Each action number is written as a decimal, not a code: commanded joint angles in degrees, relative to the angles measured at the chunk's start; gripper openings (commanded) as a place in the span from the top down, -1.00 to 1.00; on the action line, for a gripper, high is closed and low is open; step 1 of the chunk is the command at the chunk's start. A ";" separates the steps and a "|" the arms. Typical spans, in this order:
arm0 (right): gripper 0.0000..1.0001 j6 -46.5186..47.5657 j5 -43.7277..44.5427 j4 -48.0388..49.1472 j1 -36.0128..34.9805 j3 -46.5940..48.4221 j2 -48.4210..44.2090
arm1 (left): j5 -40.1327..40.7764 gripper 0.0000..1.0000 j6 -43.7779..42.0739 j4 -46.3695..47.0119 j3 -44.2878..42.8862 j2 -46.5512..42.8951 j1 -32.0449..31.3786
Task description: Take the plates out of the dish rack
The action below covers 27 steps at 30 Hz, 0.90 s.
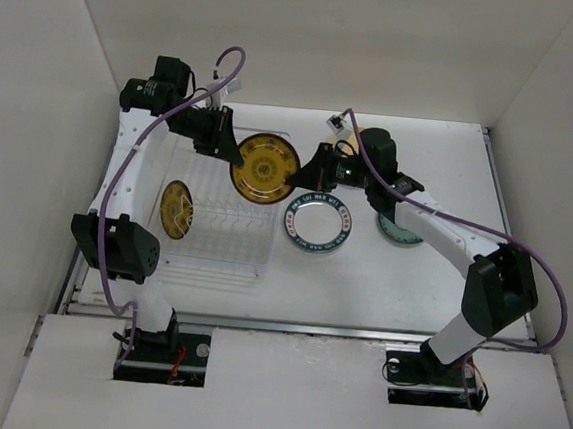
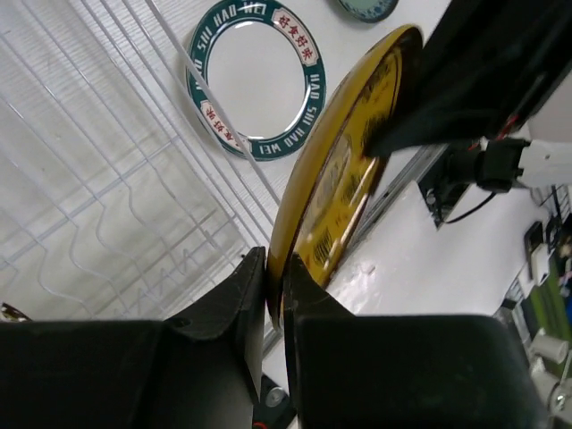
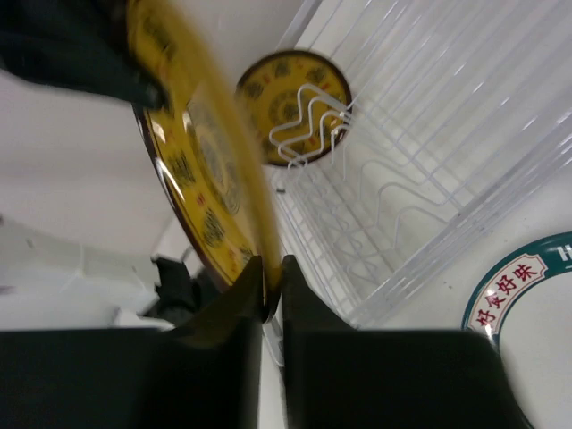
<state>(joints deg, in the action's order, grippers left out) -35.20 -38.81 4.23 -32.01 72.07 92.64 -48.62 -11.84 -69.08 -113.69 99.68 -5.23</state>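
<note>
Both arms reach inward from opposite sides. The left gripper (image 1: 233, 155) and right gripper (image 1: 308, 171) each pinch the rim of one gold plate (image 1: 263, 167), held over the far right corner of the rack (image 1: 219, 244). The worktop (image 1: 360, 291) is white. A second gold plate (image 1: 176, 208) stands in the rack. A lettered plate (image 1: 319, 224) and a teal plate (image 1: 401, 230) lie to its right.
</note>
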 commanded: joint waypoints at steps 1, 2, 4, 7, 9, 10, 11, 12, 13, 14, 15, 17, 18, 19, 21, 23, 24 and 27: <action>1.00 -2.15 2.92 5.09 -0.60 2.81 -0.09 | -5.08 1.00 -1.70 -2.20 0.74 -3.00 -0.39; 1.00 -2.15 4.08 5.09 -0.60 2.81 -0.61 | -5.08 1.00 -2.31 -2.20 0.75 -3.00 -0.39; 1.00 -4.17 6.62 5.09 -0.60 2.81 -1.15 | -5.08 1.00 -2.31 -2.73 1.28 -3.00 -0.39; 1.00 -7.42 8.05 3.95 0.10 2.81 -1.67 | -1.76 0.46 -2.31 -2.73 1.80 -3.53 -0.39; 1.00 -7.95 10.23 1.06 0.81 2.81 -3.07 | 1.32 -0.92 -2.31 -2.21 1.80 -5.01 -0.39; 1.00 -8.74 11.72 -0.70 1.77 2.81 -3.78 | 5.77 -1.00 -1.44 -1.16 1.20 -5.63 -0.39; 1.00 -8.74 15.22 -2.71 3.34 2.81 -4.65 | 8.43 -1.00 -0.13 -0.45 1.19 -6.42 -0.39; 1.00 -9.53 16.99 -6.74 4.49 2.11 -6.75 | 11.41 -1.00 0.58 0.43 1.19 -8.34 -0.39; 1.00 -10.41 19.71 -8.69 7.37 0.89 -7.99 | 18.93 -1.00 3.11 2.96 1.19 -9.49 -0.39; 1.00 -10.94 19.73 -10.63 9.14 0.88 -9.13 | 23.70 -1.00 3.13 4.29 1.19 -10.55 -0.39; 1.00 -11.46 21.39 -12.82 11.07 -0.26 -10.28 | 28.88 -1.00 5.66 5.43 1.97 -11.60 -0.39; 1.00 -11.47 21.40 -18.80 15.29 -1.66 -13.26 | 42.12 -1.00 6.30 6.15 2.60 -12.93 -0.39; 1.00 -11.47 21.93 -20.04 19.23 -2.89 -14.58 | 45.25 -1.00 6.30 5.28 2.60 -12.93 -0.39; 1.00 -11.47 21.93 -21.44 21.18 -6.04 -17.55 | 47.72 -1.00 4.56 4.31 2.60 -12.32 -0.39; 1.00 -11.99 21.93 -22.41 25.05 -9.57 -20.64 | 52.02 -1.00 2.53 0.20 3.12 -11.53 -0.39; 1.00 -12.78 25.61 -25.66 29.62 -14.14 -24.94 | 54.50 -1.00 0.34 -1.67 6.36 -11.00 -0.39; 1.00 -13.83 27.10 -26.54 30.77 -15.72 -26.27 | 57.99 -1.00 -0.29 -1.67 8.29 -11.00 -0.39; 1.00 -17.34 32.91 -27.87 34.37 -22.31 -31.19 | 62.67 -0.86 -2.39 0.95 16.99 -11.00 -0.39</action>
<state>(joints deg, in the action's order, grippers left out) -48.42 -11.31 -19.86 0.99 53.28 65.04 4.25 -11.05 -66.76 -101.95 87.29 -5.54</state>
